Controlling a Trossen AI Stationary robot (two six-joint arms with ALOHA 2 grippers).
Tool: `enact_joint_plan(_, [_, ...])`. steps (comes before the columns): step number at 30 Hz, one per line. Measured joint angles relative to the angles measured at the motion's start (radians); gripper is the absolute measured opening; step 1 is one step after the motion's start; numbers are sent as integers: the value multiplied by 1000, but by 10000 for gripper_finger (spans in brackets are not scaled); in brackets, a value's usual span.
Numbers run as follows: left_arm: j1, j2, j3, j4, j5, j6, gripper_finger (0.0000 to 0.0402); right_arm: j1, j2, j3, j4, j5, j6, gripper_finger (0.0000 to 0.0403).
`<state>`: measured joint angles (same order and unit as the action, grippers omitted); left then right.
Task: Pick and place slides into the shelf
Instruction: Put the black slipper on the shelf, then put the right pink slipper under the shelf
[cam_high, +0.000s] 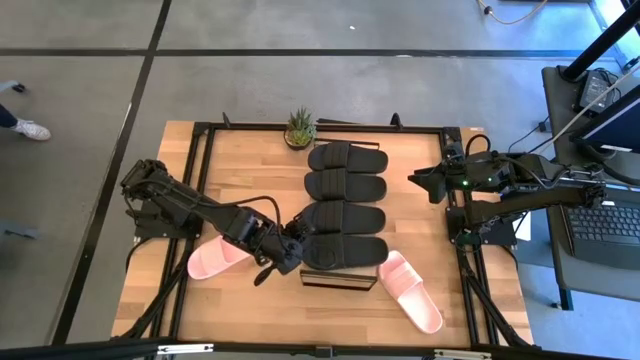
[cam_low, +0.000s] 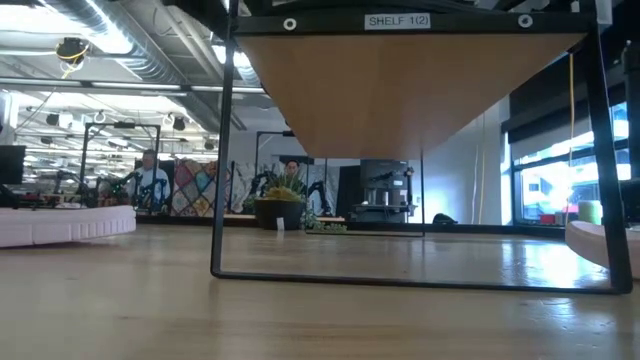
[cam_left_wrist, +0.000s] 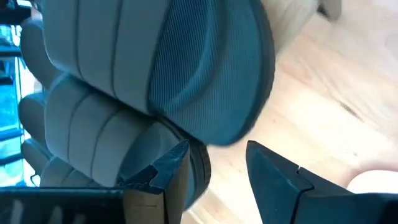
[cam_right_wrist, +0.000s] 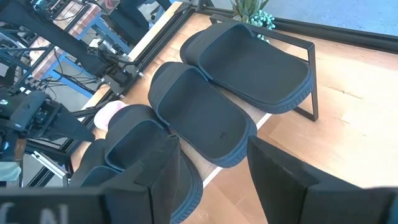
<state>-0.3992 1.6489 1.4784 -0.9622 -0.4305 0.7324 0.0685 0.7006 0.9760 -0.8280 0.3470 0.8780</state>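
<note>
Four black slides lie side by side on the shelf (cam_high: 338, 281), from the far one (cam_high: 347, 157) to the nearest one (cam_high: 340, 250). One pink slide (cam_high: 215, 258) rests flat on the table left of the shelf, and the other pink slide (cam_high: 410, 290) to its near right. My left gripper (cam_high: 296, 248) is open at the left end of the nearest black slide (cam_left_wrist: 205, 93). My right gripper (cam_high: 415, 181) hovers open off the shelf's right side, looking across the black slides (cam_right_wrist: 205, 118). My left gripper stands open at the end of the nearest black slides. One finger (cam_left_wrist: 168, 177) shows right against the rim of a black slide (cam_left_wrist: 200, 167). I cannot tell whether it touches.
A small potted plant (cam_high: 300, 128) stands at the table's far edge behind the shelf. Black frame rails (cam_high: 195, 190) run along the table's left and right sides. In the low view the shelf's plank (cam_low: 400, 90) sits on thin black legs (cam_low: 222, 160), with bare table beneath.
</note>
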Motion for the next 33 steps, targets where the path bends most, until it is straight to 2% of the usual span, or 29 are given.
enact_joint_plan(6, [2, 0, 0, -61, -31, -45, 149, 0, 0, 0, 0, 0, 0, 187])
enact_joint_plan(11, [6, -43, 0, -111, -10, -117, 149, 0, 0, 0, 0, 0, 0, 187])
enact_joint_plan(14, [19, -105, 0, -104, 59, -208, 149, 0, 0, 0, -1, 0, -2, 187])
enact_joint_plan(17, [54, -184, 0, -69, 186, -346, 149, 0, 0, 0, 0, 0, -27, 187])
enact_joint_plan(20, [103, -260, 0, -13, 322, -473, 149, 0, 0, 0, 1, 0, -93, 187])
enact_joint_plan(23, [138, -316, 0, 59, 389, -545, 149, 0, 4, 0, 20, 0, -214, 187])
enact_joint_plan(29, [169, -380, -3, 159, 399, -572, 149, 27, 81, 2, 111, -9, -493, 187])
enact_joint_plan(33, [188, -435, -103, 305, 420, -595, 149, 69, 176, 43, 89, -11, -547, 187])
